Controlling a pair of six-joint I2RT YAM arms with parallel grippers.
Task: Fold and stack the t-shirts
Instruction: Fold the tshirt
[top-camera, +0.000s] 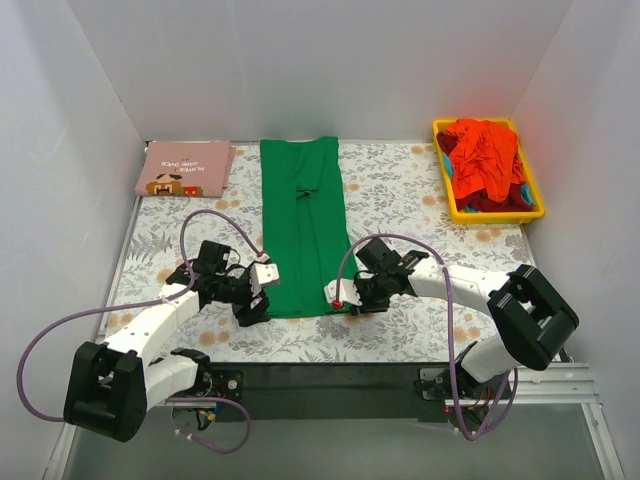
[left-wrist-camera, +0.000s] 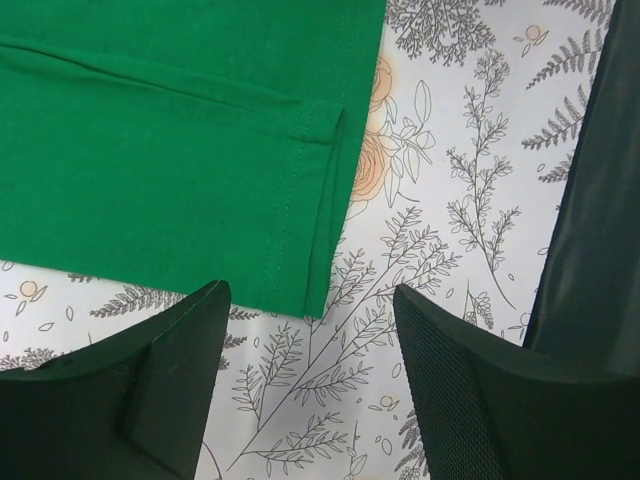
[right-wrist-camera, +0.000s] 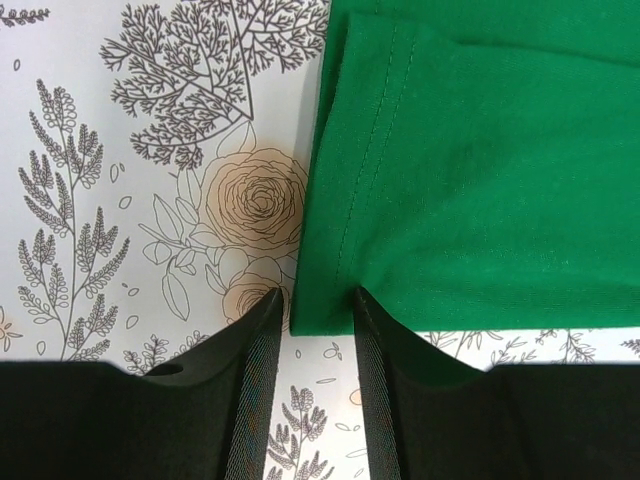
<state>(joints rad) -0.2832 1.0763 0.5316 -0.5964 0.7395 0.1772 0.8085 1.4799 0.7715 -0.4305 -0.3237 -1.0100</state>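
Along the near hem of the green t-shirt (top-camera: 305, 230), which is lying on the worktop (top-camera: 400, 200), the left fingers (left-wrist-camera: 190, 340) are gaping wide beside one corner. The right fingers (right-wrist-camera: 255, 340) are narrowly flanking the other corner, not yet pinching.

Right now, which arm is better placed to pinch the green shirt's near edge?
Probably the right: the right pincer has the green shirt's corner between narrow jaws. The left pincer stands wide, the other corner barely reaching its fingertips.
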